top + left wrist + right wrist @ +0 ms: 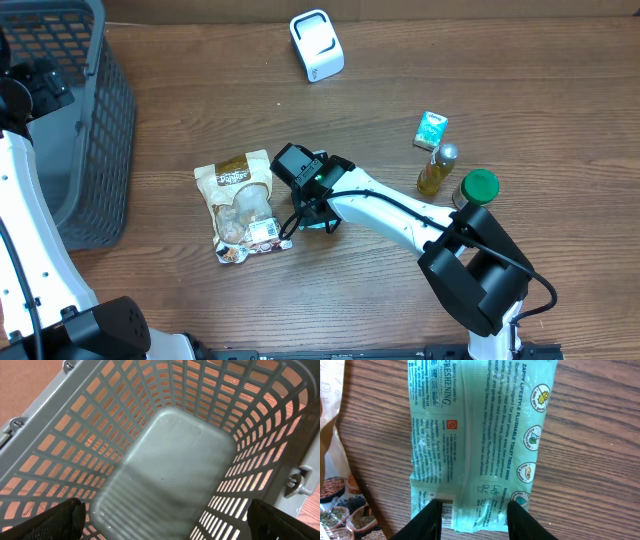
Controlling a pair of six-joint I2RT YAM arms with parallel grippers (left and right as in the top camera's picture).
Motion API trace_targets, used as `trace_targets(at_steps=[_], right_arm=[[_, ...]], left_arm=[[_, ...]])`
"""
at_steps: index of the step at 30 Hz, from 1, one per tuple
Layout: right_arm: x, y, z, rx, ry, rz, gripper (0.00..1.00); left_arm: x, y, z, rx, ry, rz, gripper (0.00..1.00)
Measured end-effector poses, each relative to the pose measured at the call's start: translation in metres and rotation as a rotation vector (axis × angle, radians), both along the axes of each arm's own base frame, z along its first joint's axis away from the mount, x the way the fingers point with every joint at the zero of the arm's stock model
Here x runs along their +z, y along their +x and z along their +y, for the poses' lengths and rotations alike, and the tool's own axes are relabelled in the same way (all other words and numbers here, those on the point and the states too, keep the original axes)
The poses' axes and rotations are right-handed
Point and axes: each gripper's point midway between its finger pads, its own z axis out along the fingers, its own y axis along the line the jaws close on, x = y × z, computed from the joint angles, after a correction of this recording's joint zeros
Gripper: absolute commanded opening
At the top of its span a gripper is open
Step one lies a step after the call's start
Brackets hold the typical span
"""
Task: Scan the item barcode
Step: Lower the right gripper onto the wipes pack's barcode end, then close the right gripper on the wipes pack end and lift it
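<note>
Now counted: 1 wipes packet (475, 445) lying on table (590, 460) beside 1 snack bag (240, 200); right gripper (476, 515) half-closed over its end, not yet gripping; left gripper (165, 520) wide open, empty, above 1 basket (125, 400).

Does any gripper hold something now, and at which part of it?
The right gripper is part open over the wipes pack's narrow end, not yet pinching it, beside the barcode. The left gripper is open above the basket and holds nothing.
</note>
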Motion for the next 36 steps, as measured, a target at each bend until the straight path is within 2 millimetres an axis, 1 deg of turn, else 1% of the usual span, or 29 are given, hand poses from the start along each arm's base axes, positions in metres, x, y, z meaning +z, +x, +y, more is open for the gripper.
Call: trace_targets(at_steps=[10,12,13,18,21,23,25,26,27,29,30,34,35,36], right_arm=[[0.0,-0.001,0.001,-0.035,0.015,0.009,0.4],[0.0,-0.002,0.002,-0.039,0.017,0.012,0.33],[0.0,-0.002,0.002,-0.041,0.019,0.014,0.32],[-0.001,-0.007,-0.003,-0.045,0.001,0.035,0.33],[0.002,-0.009,-0.005,-0.046,-0.011,0.048,0.38],[0.012,-0.003,-0.005,-0.054,0.007,0.031,0.38],[0.027,0.005,-0.008,-0.07,0.03,0.0,0.39],[0.034,0.01,-0.011,-0.082,0.039,-0.018,0.42],[0.041,0.015,-0.014,-0.095,0.047,-0.033,0.42],[0.05,0.024,-0.022,-0.122,0.055,-0.055,0.45],[0.053,0.029,-0.028,-0.139,0.056,-0.063,0.45],[0.053,0.049,-0.052,-0.212,0.051,-0.078,0.44],[0.051,0.052,-0.056,-0.224,0.05,-0.084,0.43],[0.049,0.052,-0.057,-0.228,0.049,-0.083,0.39]], left_arm=[[0.0,0.0,0.0,0.0,0.0,0.0,0.99],[0.0,0.0,0.0,0.0,0.0,0.0,1.0],[0.0,0.0,0.0,0.0,0.0,0.0,1.0],[0.0,0.0,0.0,0.0,0.0,0.0,1.0],[0.0,0.0,0.0,0.0,0.0,0.0,1.0],[0.0,0.0,0.0,0.0,0.0,0.0,1.0],[0.0,0.0,0.0,0.0,0.0,0.0,1.0],[0.0,0.0,0.0,0.0,0.0,0.0,1.0],[0.0,0.0,0.0,0.0,0.0,0.0,1.0],[0.0,0.0,0.0,0.0,0.0,0.0,1.0],[0.0,0.0,0.0,0.0,0.0,0.0,1.0],[0.0,0.0,0.0,0.0,0.0,0.0,1.0],[0.0,0.0,0.0,0.0,0.0,0.001,1.0],[0.0,0.0,0.0,0.0,0.0,0.0,0.99]])
